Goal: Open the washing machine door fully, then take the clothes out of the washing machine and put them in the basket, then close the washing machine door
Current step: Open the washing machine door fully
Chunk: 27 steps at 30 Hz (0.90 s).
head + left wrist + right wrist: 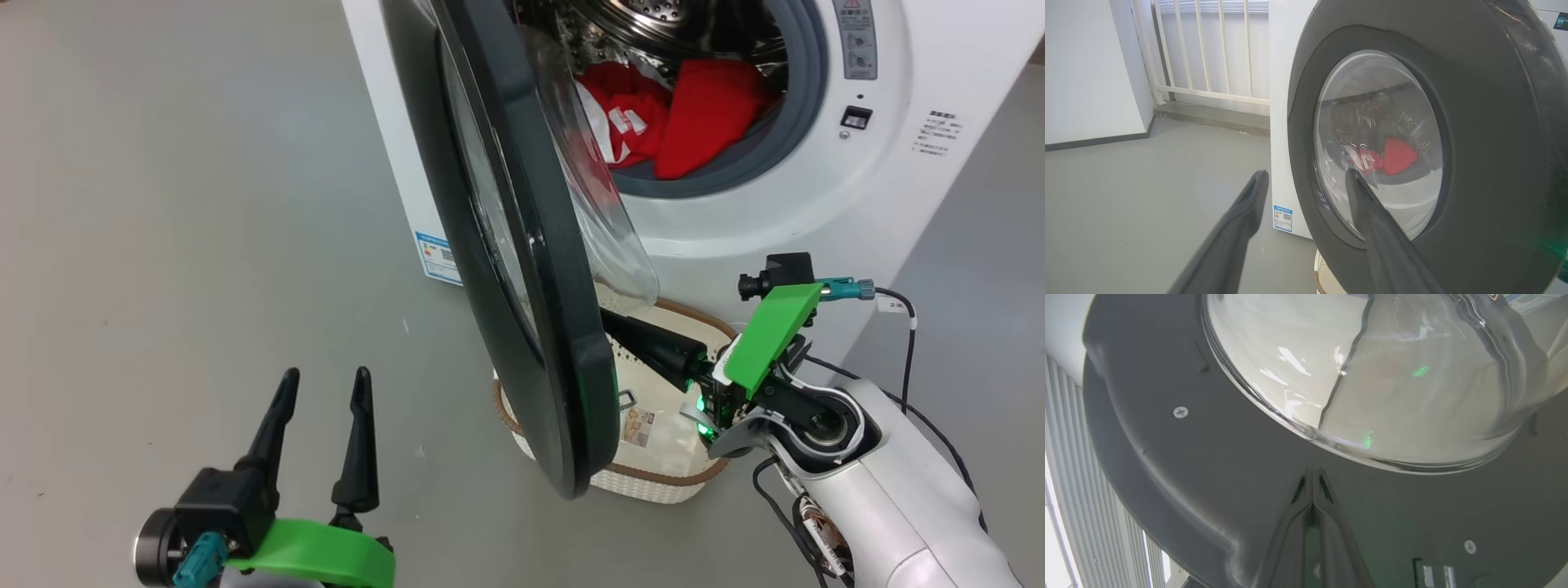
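- The washing machine door (522, 310) is standing partway open, hinged at the machine's left side. In the head view it is showing almost edge-on, its rim running from the top centre down to the lower middle.
- Its glossy black outer face is facing the robot's left. The glass bowl (596, 220) is bulging the other way, to the right and back toward the drum opening.
- The right gripper (1312, 475) is reaching in behind the door. Its two fingers are lying clenched together with nothing between them, and their tips are meeting the dark inner frame just below the bowl.
- The left gripper (326, 377) is hovering over the floor to the left of the door. Its fingers are spread apart and empty, and in its wrist view they are pointing at the door's outer face.
- The clothes (678, 114) — red with white parts — are lying low in the steel drum (653, 16), one piece leaning on the grey rubber ring (784, 139).
- The washing machine (735, 237) is sitting on the floor, a blue label (441, 257) showing low on its side.
- The basket (653, 483) is sitting on the floor right in front of the machine, partly hidden by the door's lower edge and lying under the right gripper's fingers.
- The floor (163, 204) is showing smooth and grey. In the left wrist view a white wall (1086, 69) with dark skirting and a white railing (1208, 49) are standing behind the machine.
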Motion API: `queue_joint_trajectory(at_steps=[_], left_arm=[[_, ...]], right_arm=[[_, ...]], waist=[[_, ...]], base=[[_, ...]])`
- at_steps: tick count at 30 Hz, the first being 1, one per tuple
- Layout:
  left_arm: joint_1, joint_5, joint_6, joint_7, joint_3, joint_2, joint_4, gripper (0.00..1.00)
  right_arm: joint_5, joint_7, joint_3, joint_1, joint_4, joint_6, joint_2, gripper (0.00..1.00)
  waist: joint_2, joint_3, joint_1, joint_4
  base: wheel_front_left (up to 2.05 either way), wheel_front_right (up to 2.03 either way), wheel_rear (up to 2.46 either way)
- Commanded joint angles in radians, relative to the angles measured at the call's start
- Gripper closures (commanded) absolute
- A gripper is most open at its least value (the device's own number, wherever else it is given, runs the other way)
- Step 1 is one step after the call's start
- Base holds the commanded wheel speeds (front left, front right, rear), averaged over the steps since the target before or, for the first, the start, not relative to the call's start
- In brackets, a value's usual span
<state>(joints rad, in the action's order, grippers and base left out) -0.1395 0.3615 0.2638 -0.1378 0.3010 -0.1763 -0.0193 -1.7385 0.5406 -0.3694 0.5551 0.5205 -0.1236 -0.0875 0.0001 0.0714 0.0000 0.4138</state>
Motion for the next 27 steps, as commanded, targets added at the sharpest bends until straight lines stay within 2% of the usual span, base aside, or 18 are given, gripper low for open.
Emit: queue_joint_trajectory(at_steps=[1, 17, 27], left_arm=[[-0.011, 0.003, 0.003, 0.001, -0.029, -0.023, -0.028, 0.0], [0.0, 0.009, 0.007, 0.01, -0.016, -0.03, -0.036, 0.0], [0.013, 0.016, 0.017, 0.004, -0.022, -0.035, -0.05, 0.0]], right_arm=[[-0.011, -0.005, -0.028, -0.006, -0.038, -0.007, 0.02, 1.0], [-0.127, -0.078, -0.182, -0.002, -0.084, -0.007, -0.036, 1.0], [-0.211, -0.132, -0.304, 0.047, -0.112, -0.007, -0.076, 1.0]], waist=[[-0.0001, -0.005, 0.0, 0.013], [-0.0001, -0.026, 0.0, 0.093], [-0.0001, -0.018, 0.0, 0.108]], base=[[0.0, 0.0, 0.0], [0.0, 0.0, 0.0], [0.0, 0.0, 0.0]])
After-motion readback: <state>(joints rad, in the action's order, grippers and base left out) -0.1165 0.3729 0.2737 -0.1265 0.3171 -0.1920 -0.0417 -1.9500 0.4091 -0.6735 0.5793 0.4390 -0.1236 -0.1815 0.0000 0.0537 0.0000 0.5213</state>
